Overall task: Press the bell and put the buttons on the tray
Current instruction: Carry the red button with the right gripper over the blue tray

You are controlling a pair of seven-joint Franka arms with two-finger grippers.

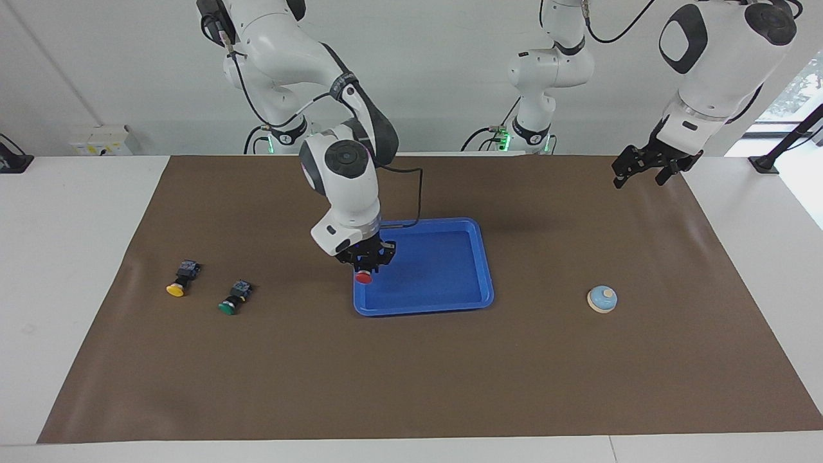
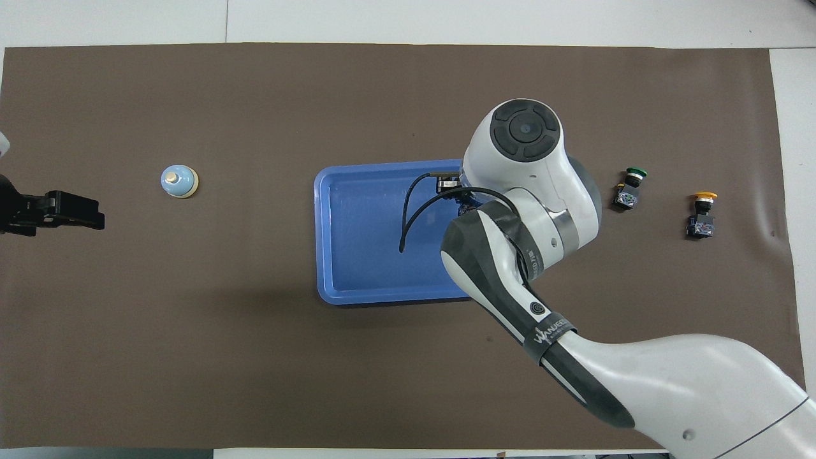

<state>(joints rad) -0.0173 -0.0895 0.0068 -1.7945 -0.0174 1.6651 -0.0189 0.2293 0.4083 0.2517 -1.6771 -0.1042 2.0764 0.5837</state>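
My right gripper (image 1: 366, 262) hangs over the blue tray (image 1: 450, 302) at the edge toward the right arm's end, shut on the red button (image 1: 363, 277), cap pointing down. In the overhead view the right arm hides that button above the tray (image 2: 357, 280). The green button (image 1: 233, 299) (image 2: 629, 189) and the yellow button (image 1: 180, 280) (image 2: 701, 213) lie on their sides on the brown mat toward the right arm's end. The light blue bell (image 1: 602, 299) (image 2: 179, 181) sits toward the left arm's end. My left gripper (image 1: 638, 172) (image 2: 83, 212) waits open, raised above the mat's edge.
A brown mat (image 1: 418, 386) covers most of the white table (image 1: 64, 257). A black cable loops from the right wrist over the tray. The left arm's base (image 1: 533, 122) stands at the robots' edge of the table.
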